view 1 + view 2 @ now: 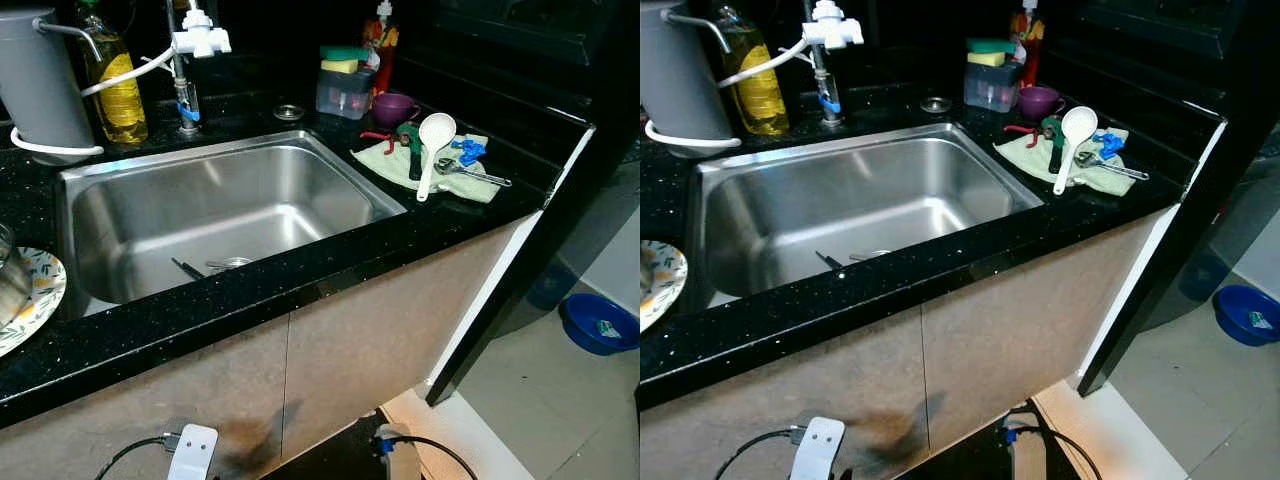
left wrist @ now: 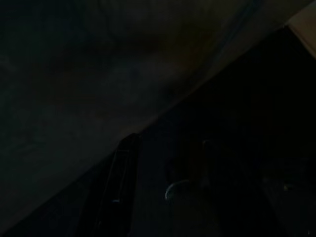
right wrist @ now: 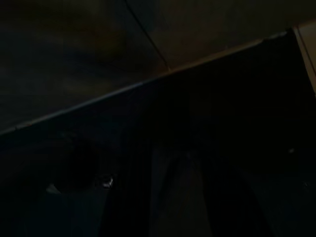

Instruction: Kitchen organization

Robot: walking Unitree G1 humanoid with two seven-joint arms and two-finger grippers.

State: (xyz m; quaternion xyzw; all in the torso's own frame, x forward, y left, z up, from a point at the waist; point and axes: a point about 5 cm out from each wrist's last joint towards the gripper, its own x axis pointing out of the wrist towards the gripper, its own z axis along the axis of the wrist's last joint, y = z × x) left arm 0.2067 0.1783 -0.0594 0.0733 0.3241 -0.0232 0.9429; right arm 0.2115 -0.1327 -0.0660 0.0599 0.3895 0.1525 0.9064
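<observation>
Left wrist view is showing almost nothing but shade: the left tool (image 2: 158, 192) is hanging low, one dark finger (image 2: 116, 192) barely standing out, and whether its fingers are spread or pressed together I cannot tell. Right wrist view is just as dark; the right tool (image 3: 163, 197) is hanging beside a pale slanting edge, and its state cannot be told either.

Taking the steel sink (image 1: 130, 195) as the landmark, a thin dark utensil (image 1: 187, 268) is lying on its floor near the drain. Behind the sink a tap (image 1: 185, 70) with a white fitting is standing, with a yellow oil bottle (image 1: 118, 85) and a grey canister (image 1: 40, 80) further along, the canister being cut off by the frame. To the sink's right, on the black speckled bench (image 1: 300, 275), a green cloth (image 1: 385, 160) is carrying a white ladle (image 1: 432, 145), pliers and blue-handled tools too small to name. Behind the cloth a purple cup (image 1: 393, 106) and a clear tub (image 1: 343, 92) topped with sponges are sitting. At the sink's left a patterned plate (image 1: 40, 290) is lying half out of view.
</observation>
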